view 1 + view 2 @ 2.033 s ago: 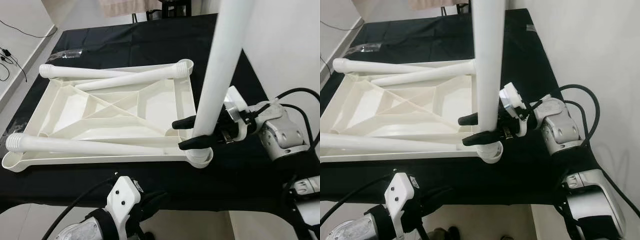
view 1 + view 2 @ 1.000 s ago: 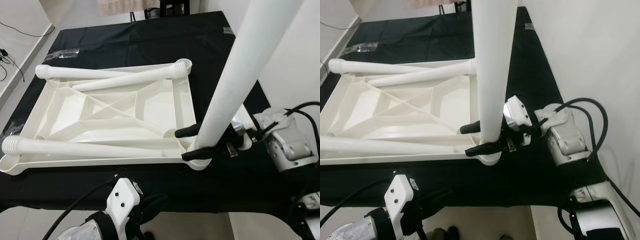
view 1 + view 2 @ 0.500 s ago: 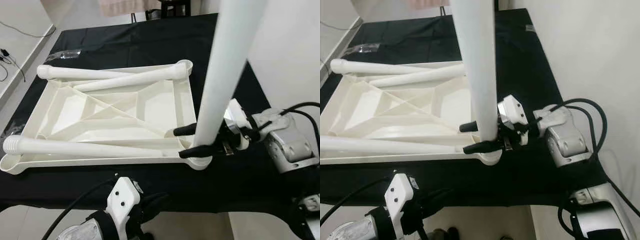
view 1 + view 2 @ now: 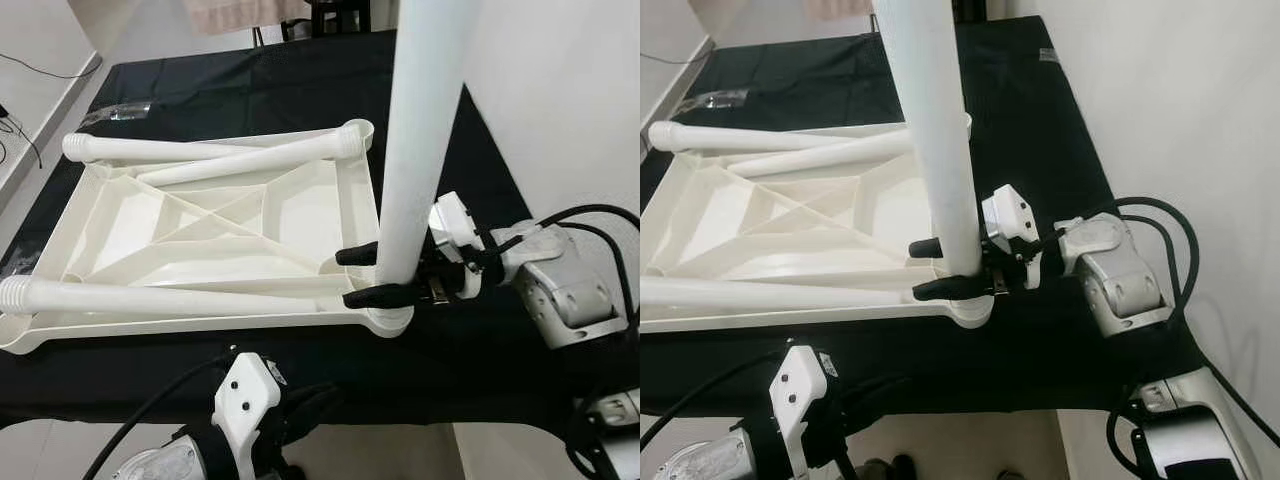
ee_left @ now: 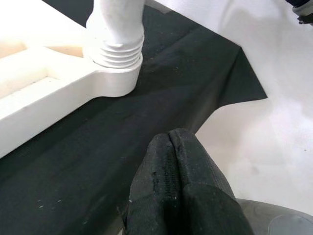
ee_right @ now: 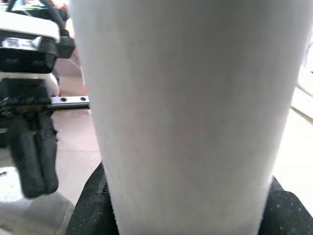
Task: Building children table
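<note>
A white table top (image 4: 210,235) lies upside down on the black cloth. One white leg (image 4: 415,130) stands nearly upright in the near right corner socket (image 4: 388,322); its threaded end (image 5: 117,49) sits in that socket. My right gripper (image 4: 352,278) is shut on this leg just above the socket, one finger on each side. Another leg (image 4: 150,297) lies along the near rim, and two more legs (image 4: 215,155) lie across the far end. My left gripper (image 5: 176,186) hovers low at the table's front edge, shut on nothing.
The black cloth (image 4: 250,80) covers the whole work table. A white wall (image 4: 560,110) rises close on the right. A clear plastic bag (image 4: 125,112) lies at the far left of the cloth. White floor (image 5: 274,98) shows past the cloth's near corner.
A second ago the held leg leaned to the right; it now stands nearly straight in the corner socket. My right gripper stays shut on it. The view has shifted slightly.
</note>
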Available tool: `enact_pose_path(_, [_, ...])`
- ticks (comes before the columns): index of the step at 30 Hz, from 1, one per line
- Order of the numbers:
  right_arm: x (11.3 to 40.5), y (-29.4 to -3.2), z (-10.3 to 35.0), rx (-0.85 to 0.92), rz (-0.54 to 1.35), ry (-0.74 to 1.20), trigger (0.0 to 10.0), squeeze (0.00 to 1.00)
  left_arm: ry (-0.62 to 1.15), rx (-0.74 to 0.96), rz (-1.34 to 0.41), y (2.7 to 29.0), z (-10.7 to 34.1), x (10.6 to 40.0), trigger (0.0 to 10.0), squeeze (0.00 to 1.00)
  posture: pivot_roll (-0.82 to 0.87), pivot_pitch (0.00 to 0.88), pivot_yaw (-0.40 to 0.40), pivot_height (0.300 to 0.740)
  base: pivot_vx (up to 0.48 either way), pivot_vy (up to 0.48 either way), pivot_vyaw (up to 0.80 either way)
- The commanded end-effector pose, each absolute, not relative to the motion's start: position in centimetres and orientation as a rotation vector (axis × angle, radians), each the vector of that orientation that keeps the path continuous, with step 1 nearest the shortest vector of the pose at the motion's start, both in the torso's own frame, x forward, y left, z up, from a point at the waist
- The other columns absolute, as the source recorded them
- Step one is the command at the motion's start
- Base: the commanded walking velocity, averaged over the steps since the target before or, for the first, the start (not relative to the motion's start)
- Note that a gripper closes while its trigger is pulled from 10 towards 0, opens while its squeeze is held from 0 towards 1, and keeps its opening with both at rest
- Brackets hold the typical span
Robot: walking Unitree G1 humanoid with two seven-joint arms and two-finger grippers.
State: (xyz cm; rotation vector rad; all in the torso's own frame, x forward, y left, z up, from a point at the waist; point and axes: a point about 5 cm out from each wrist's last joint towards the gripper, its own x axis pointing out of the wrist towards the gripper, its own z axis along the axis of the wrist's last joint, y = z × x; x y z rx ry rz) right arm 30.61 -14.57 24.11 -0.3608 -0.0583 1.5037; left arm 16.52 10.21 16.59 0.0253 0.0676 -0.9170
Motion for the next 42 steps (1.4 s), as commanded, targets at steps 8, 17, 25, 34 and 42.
enact_pose_path(8, [30.9, -15.5, 17.4, -0.131, 1.31, 0.322, 10.0, 0.0, 0.106, 0.021, -0.92, 10.4, 16.2, 16.2, 10.0, 0.0, 0.1, 0.304, 0.086, 0.74, 0.0, 0.0, 0.0])
enact_pose_path(17, [31.2, -15.5, 17.5, -0.06, 1.252, 0.332, 10.0, 0.0, 0.106, 0.018, -0.92, 10.4, 16.2, 16.2, 10.0, 0.0, 0.1, 0.306, 0.084, 0.74, 0.0, 0.0, 0.0])
enact_pose_path(25, [31.1, -15.4, 17.1, -0.03, 1.225, 0.339, 10.0, 0.0, 0.106, 0.02, -0.919, 10.4, 16.3, 16.2, 10.0, 0.0, 0.1, 0.307, 0.084, 0.74, 0.0, 0.0, 0.0])
enact_pose_path(34, [30.9, -15.9, 16.3, -0.142, 0.776, 0.331, 10.0, 0.0, 0.101, 0.026, -0.898, 10.4, 16.1, 16.2, 10.0, 0.0, 0.08, 0.304, 0.019, 0.74, 0.0, 0.0, 0.0])
enact_pose_path(42, [24.4, -9.7, 13.8, 0.016, 0.221, 0.305, 10.0, 0.0, 0.088, 0.02, -0.854, 10.4, 16.0, 16.8, 10.0, 0.0, 0.07, 0.277, 0.05, 0.74, 0.0, 0.0, 0.0])
